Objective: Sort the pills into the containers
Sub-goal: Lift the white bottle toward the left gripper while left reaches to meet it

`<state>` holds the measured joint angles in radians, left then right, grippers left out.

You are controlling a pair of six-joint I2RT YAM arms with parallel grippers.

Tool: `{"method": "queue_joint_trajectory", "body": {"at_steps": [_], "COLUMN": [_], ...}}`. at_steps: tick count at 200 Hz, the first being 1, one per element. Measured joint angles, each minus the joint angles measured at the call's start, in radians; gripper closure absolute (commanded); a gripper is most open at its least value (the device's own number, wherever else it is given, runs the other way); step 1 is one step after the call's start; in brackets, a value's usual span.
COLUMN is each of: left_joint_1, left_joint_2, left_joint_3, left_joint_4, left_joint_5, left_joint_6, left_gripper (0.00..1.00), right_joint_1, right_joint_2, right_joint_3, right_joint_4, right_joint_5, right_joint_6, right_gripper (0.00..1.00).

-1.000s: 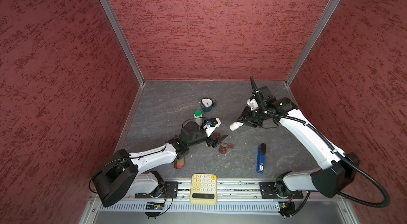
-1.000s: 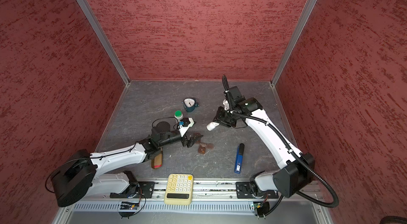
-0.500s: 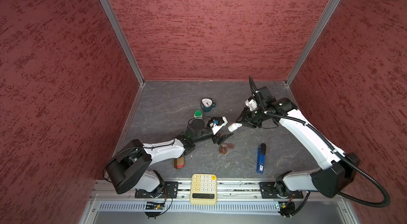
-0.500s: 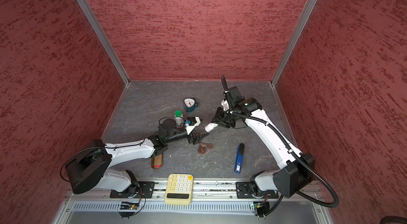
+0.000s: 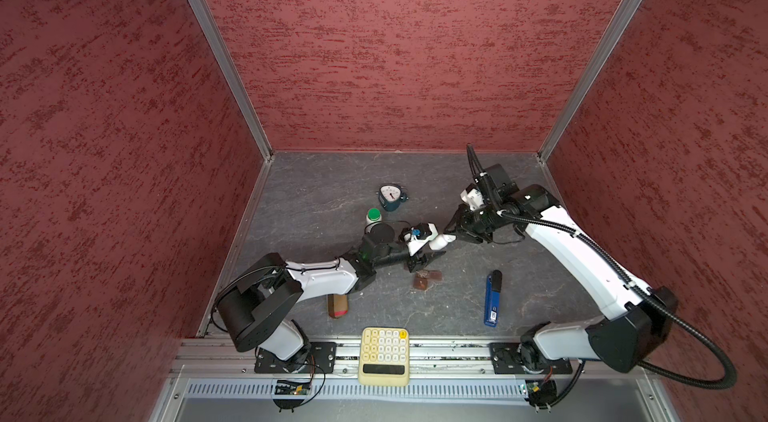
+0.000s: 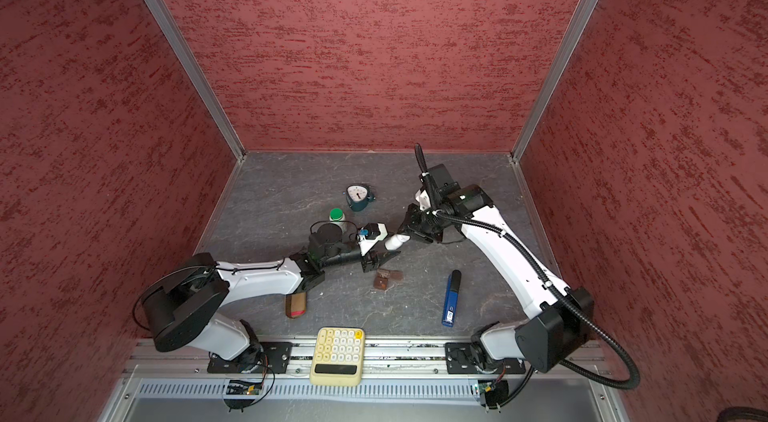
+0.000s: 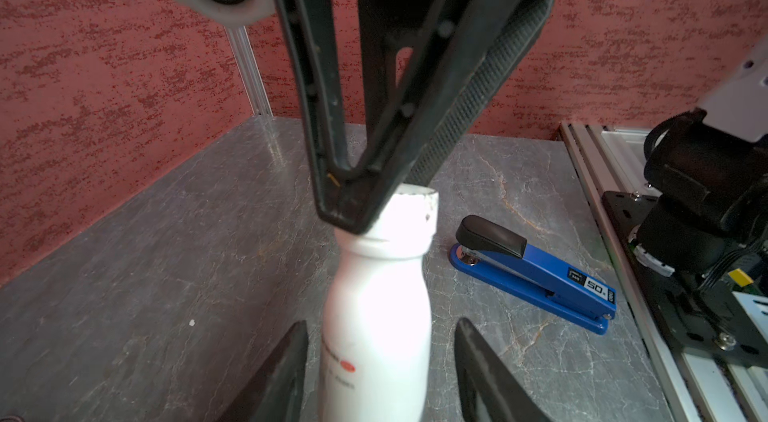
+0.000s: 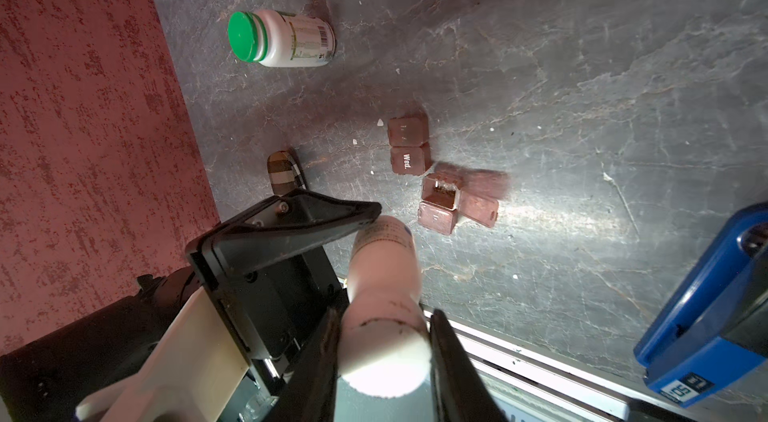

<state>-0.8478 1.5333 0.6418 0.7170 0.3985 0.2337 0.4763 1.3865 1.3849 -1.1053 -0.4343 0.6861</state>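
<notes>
The right gripper (image 5: 454,232) had its fingers clamped on one end of a small white bottle (image 5: 443,239), which was held above the table (image 5: 316,200), lying nearly level and pointing left. The left gripper (image 5: 430,254) faced it from the left. Its fingers (image 7: 286,374) stood part-way apart on either side of the bottle's body, with a sliver of gap on each side in the left wrist view. The brown containers (image 8: 409,146) lay in two pieces on the table just near of the grippers, with one cell's lid open. A few pills (image 8: 380,122) lay loose around them.
</notes>
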Motion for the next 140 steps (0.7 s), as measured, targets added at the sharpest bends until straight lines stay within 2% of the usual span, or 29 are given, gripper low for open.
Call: {"method": "queue_joint_trajectory", "body": {"at_steps": [19, 94, 140], "left_joint_1": [-0.003, -0.005, -0.004], "left_joint_2": [0.009, 0.013, 0.011], "left_joint_3": [0.005, 0.005, -0.024], "left_joint_4": [0.001, 0.002, 0.019], "left_joint_5": [0.006, -0.003, -0.007], "left_joint_6": [0.0, -0.001, -0.002], "left_gripper": [0.5, 0.8, 0.95], "right_joint_1": [0.003, 0.019, 0.041], "right_joint_2": [0.005, 0.025, 0.053], "right_joint_3": [0.01, 0.033, 0.048], "right_joint_4": [-0.003, -0.025, -0.043], "right_joint_5": [0.0, 0.006, 0.015], "right_joint_6": [-0.003, -0.023, -0.092], "right_gripper": [0.75, 0.77, 0.77]}}
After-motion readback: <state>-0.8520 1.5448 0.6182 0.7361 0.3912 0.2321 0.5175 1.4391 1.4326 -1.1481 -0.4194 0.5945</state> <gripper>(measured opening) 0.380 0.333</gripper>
